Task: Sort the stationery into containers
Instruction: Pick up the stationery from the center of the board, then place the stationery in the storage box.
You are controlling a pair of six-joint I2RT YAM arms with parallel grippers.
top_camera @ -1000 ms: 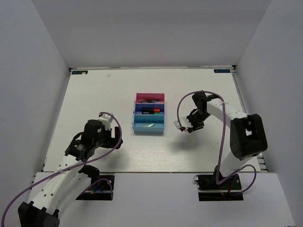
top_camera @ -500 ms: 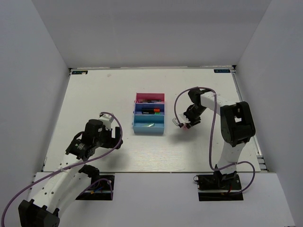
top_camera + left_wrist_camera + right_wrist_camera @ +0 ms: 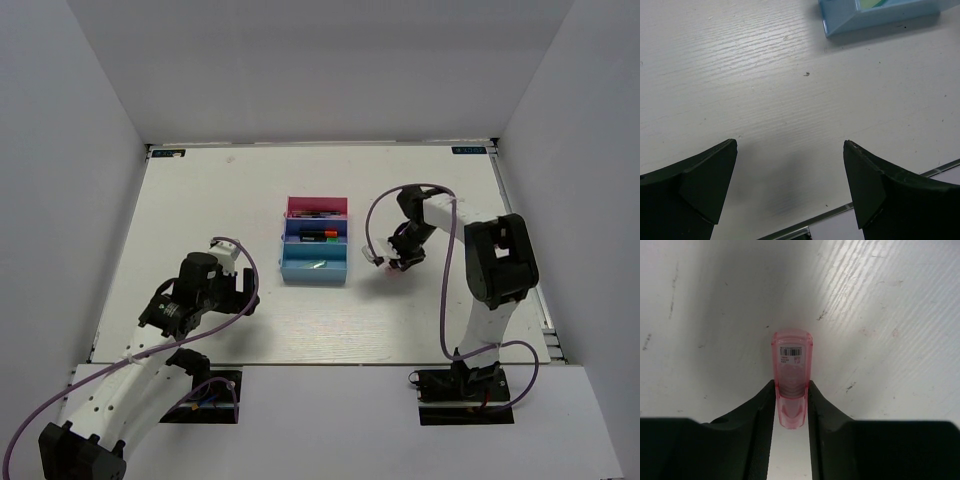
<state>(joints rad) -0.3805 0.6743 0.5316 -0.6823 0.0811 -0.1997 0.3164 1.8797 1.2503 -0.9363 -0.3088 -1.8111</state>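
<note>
The containers stand in a row at the table's middle: a pink tray with thin dark pens, a dark blue tray with black highlighters, and a light blue tray with a pale green marker. To their right, my right gripper is shut on a translucent pink marker, with both fingers pressed against its sides. The marker's barcoded side faces up. At the near left, my left gripper hangs wide open above bare table, holding nothing.
A corner of the light blue tray shows at the top of the left wrist view. The table's metal front edge lies just beyond the left fingers. White walls enclose the table on three sides.
The right arm swung slightly left toward the trays, and its jaws narrowed onto the pink marker. The left arm stayed still.
</note>
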